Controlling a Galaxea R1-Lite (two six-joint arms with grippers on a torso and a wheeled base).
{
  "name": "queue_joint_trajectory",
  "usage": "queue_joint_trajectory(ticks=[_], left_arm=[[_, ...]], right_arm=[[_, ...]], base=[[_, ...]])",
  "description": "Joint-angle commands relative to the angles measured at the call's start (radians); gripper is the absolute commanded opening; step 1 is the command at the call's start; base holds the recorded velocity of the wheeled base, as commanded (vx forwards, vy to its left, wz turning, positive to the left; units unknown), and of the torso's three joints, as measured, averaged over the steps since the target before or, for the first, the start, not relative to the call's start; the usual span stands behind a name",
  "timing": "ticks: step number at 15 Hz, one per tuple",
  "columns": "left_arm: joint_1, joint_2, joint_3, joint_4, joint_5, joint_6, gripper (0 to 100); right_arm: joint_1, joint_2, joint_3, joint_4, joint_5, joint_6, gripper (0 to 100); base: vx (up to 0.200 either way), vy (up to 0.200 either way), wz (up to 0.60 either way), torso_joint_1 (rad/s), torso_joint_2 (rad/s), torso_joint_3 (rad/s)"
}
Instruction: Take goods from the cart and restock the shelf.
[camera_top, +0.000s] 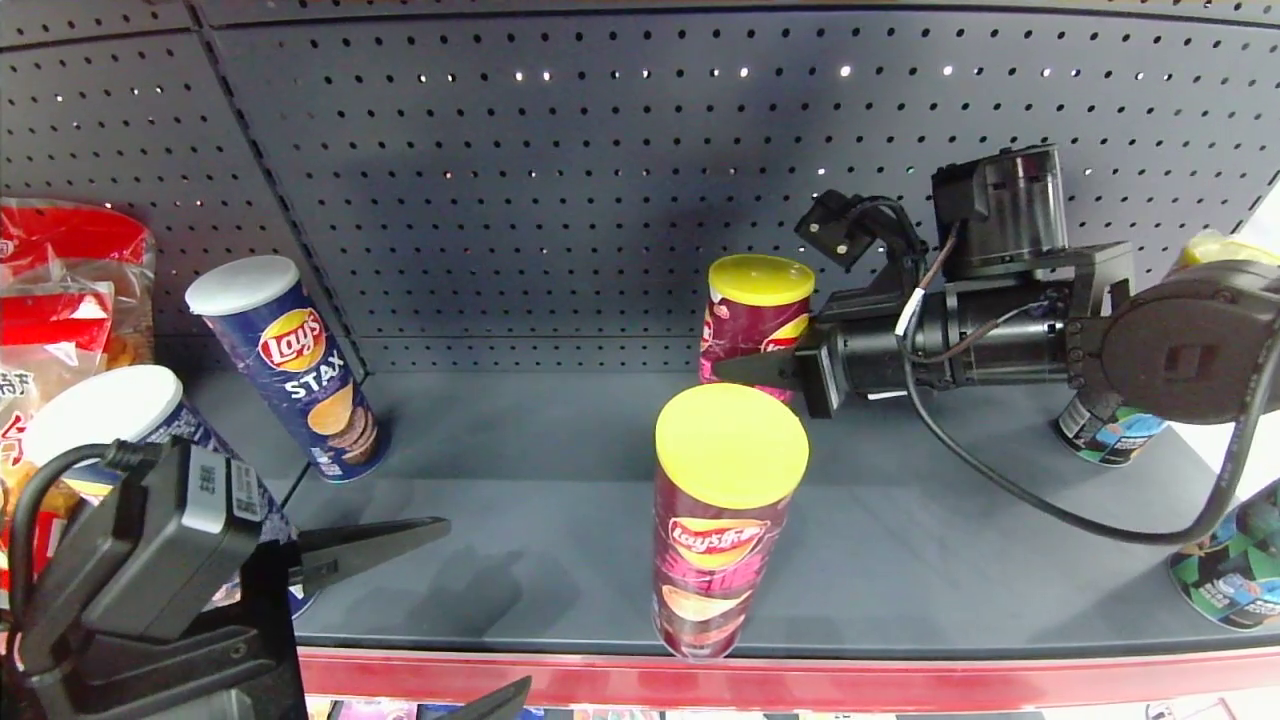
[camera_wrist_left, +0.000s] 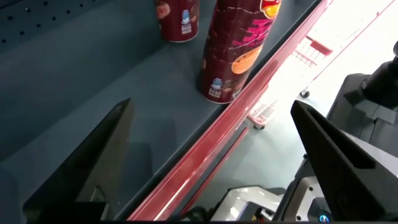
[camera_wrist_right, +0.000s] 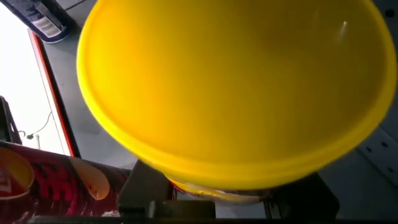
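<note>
We've got the right gripper (camera_top: 775, 368) clamped on the far can (camera_top: 755, 305), upright toward the shelf's (camera_top: 540, 470) back behind the near can (camera_top: 722, 530), so let's seat it flat before letting go, left gripper (camera_top: 440, 620) hanging wide open near-left.

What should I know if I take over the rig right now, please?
Left claw: open and empty, at the front edge of the shelf, towards its left.
Right claw: shut on the rear maroon can, close to the back panel.
Done: the front maroon can stands upright by the shelf's red edge; a blue can stands farther left.
Left: release the rear can, withdraw, then fetch more goods.
</note>
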Motion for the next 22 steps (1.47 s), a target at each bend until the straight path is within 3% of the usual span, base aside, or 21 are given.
queue_joint_trajectory(ticks=[1, 3, 4, 10, 17, 22], left_arm=[[-0.001, 0.007, -0.001, -0.001, 0.000, 0.001, 100], [-0.001, 0.008, -0.003, -0.001, 0.000, 0.001, 100], [-0.001, 0.013, -0.011, -0.001, 0.000, 0.001, 100], [0.005, 0.033, -0.032, 0.001, 0.000, -0.001, 100], [0.007, 0.108, -0.081, -0.001, 0.004, 0.001, 100], [0.007, 0.159, -0.112, 0.001, 0.066, 0.002, 100]], right_arm=[[0.001, 0.003, 0.003, -0.001, 0.001, -0.001, 0], [0.000, -0.003, 0.009, -0.001, 0.002, -0.001, 0], [0.001, -0.016, 0.025, -0.001, 0.002, -0.002, 100], [0.001, -0.125, 0.109, -0.001, -0.007, 0.004, 100], [-0.029, -0.381, 0.373, 0.001, -0.062, 0.047, 100], [-0.029, -0.681, 0.609, 0.010, -0.099, 0.045, 100]], base=[[0.000, 0.000, 0.00, 0.000, 0.00, 0.000], [0.000, 0.000, 0.00, 0.000, 0.00, 0.000], [0.000, 0.000, 0.00, 0.000, 0.00, 0.000], [0.000, 0.000, 0.00, 0.000, 0.00, 0.000], [0.000, 0.000, 0.00, 0.000, 0.00, 0.000], [0.000, 0.000, 0.00, 0.000, 0.00, 0.000]])
